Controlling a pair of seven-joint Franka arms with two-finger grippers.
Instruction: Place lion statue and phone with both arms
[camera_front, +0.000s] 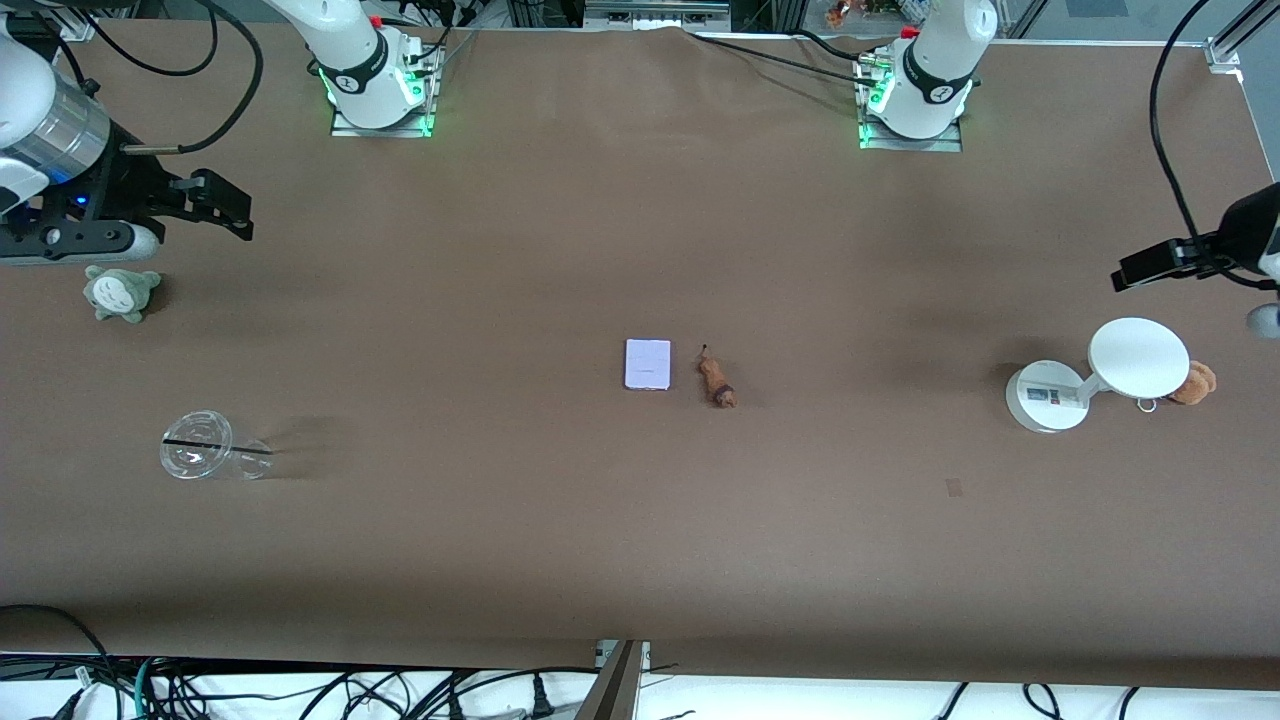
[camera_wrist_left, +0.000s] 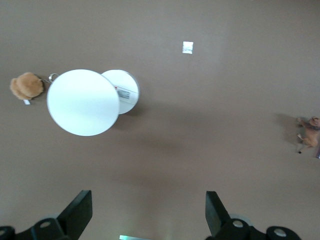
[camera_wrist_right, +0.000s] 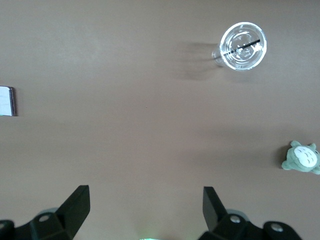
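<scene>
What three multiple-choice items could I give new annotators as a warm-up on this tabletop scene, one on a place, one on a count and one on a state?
1. Where does the lion statue lie?
A. Beside the phone, mid-table
B. In the clear cup
C. On the white stand

2. How many plush toys are on the table?
A. None
B. Two
C. Four

3. How do the left gripper and right gripper stand?
A. Both open and empty
B. Both shut on things
C. One holds the phone

Answers:
1 A: the statue lies just beside the phone, toward the left arm's end.
2 B: a grey-green plush toy lies under the right gripper, and an orange-brown plush toy lies beside the white stand.
3 A: each wrist view shows fingers spread over bare table.
</scene>
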